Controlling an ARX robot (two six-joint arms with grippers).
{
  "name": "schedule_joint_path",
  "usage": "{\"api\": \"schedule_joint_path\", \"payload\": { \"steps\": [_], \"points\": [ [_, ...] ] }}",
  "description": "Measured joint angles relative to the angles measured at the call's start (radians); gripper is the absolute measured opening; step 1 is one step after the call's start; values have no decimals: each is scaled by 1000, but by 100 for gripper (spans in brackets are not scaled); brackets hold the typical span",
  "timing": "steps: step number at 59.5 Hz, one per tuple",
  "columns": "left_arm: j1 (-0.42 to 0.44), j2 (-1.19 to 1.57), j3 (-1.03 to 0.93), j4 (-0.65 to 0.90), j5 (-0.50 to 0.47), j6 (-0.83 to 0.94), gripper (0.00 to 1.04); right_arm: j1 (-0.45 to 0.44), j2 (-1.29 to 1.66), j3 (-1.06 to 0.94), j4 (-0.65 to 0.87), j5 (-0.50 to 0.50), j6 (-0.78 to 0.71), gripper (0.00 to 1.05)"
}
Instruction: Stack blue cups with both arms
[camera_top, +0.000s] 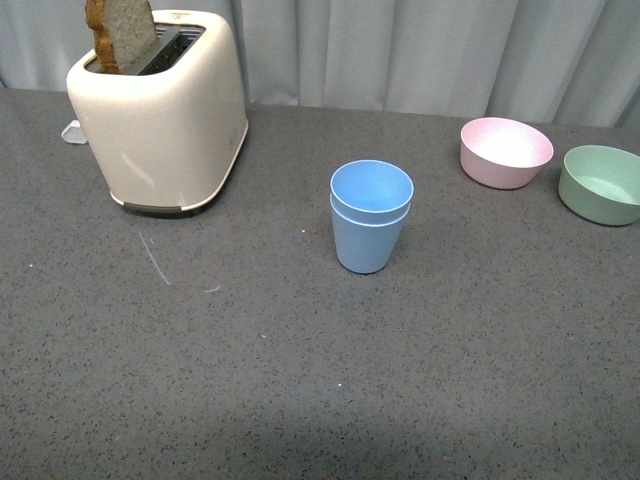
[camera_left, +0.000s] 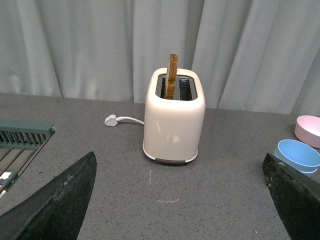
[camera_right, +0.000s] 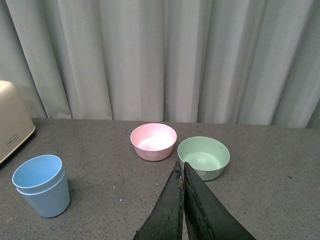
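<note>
The two blue cups (camera_top: 371, 215) stand upright at the table's middle, one nested inside the other. They also show in the left wrist view (camera_left: 298, 156) and in the right wrist view (camera_right: 41, 184). Neither arm shows in the front view. My left gripper (camera_left: 180, 192) is open and empty, its fingers (camera_left: 55, 205) wide apart, well short of the cups. My right gripper (camera_right: 182, 169) is shut on nothing, its fingers pressed together, away from the cups.
A cream toaster (camera_top: 160, 110) with a slice of bread (camera_top: 120, 32) stands back left, its plug (camera_left: 112, 120) to its left. A pink bowl (camera_top: 505, 151) and a green bowl (camera_top: 601, 183) sit back right. A green rack (camera_left: 22, 134) shows in the left wrist view.
</note>
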Motion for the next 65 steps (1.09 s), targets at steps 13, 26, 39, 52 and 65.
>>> {"api": "schedule_joint_path", "payload": {
  "steps": [13, 26, 39, 52, 65],
  "points": [
    [0, 0, 0, 0, 0, 0, 98, 0, -136, -1, -128, 0, 0, 1],
    [0, 0, 0, 0, 0, 0, 98, 0, -238, -1, -227, 0, 0, 1],
    [0, 0, 0, 0, 0, 0, 98, 0, -320, -1, -307, 0, 0, 1],
    [0, 0, 0, 0, 0, 0, 98, 0, -380, -1, -367, 0, 0, 1],
    [0, 0, 0, 0, -1, 0, 98, 0, -572, 0, -566, -3, 0, 1]
  ]
}}
